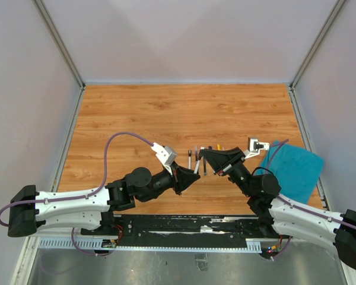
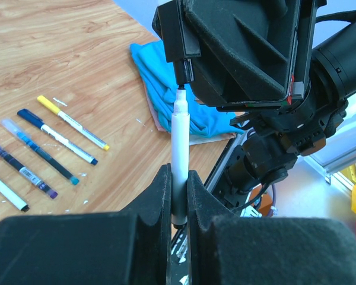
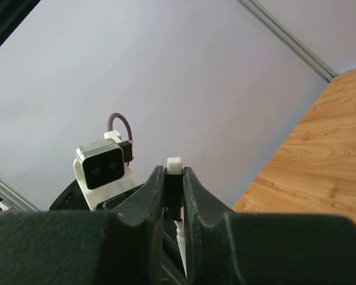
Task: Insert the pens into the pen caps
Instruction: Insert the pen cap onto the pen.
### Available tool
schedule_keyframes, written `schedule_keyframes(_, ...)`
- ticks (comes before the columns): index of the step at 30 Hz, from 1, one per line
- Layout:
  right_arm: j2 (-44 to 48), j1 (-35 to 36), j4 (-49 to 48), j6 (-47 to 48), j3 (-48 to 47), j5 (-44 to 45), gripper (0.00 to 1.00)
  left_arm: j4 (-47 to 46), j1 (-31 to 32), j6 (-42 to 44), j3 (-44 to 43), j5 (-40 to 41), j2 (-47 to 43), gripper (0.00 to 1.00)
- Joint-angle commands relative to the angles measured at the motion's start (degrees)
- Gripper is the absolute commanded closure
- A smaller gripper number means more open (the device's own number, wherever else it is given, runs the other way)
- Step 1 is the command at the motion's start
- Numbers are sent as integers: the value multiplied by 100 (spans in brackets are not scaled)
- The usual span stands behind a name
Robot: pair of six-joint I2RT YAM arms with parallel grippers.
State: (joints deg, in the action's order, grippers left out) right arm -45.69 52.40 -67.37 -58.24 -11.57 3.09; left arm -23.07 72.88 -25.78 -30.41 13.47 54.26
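Wooden worktop, both arms reaching in to meet over its near middle. Teal cloth lies flat at the right side, apart from the work.

Left gripper: closed tight on the lower barrel of a white pen, held upright, tip up. Right gripper: pinched narrow on a short black cap with a white end, open mouth facing down toward the pen. Both are held clear above the worktop. The pen tip sits just at the cap's mouth; I cannot tell whether it has entered.

Five loose pens lie in a row on the worktop beneath the two grippers, well below the pair in hand.

Step in hand, as I judge it: seating the pen in the cap. To do it well:
- keep barrel and cap on one axis, since a tilt would jam the tip on the rim;
- close the gap slowly and straight;
- the left grip is low on the barrel, so the pen may slide back under push; press gently and watch for slip.

Containers: no trays or bins seen. The cap is the only thing that takes anything in, and it looks unfilled.
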Motion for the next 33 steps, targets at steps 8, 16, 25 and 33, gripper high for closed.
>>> schedule_keyframes(8, 84, -46, -291, 142, 56, -239, 99, -189, 51, 19, 78, 155, -129, 99)
schedule_keyframes(16, 122, -46, -39, 428, 54, -239, 99, -189, 53, 29, 79, 147, -127, 100)
schedule_keyframes(25, 34, -37, 149, 761, -17, -241, 99, -196, 55, 20, 88, 144, -109, 99)
schedule_keyframes(33, -71, -37, 57, 785, 31, -268, 99, -198, 55, 29, 88, 144, -109, 99)
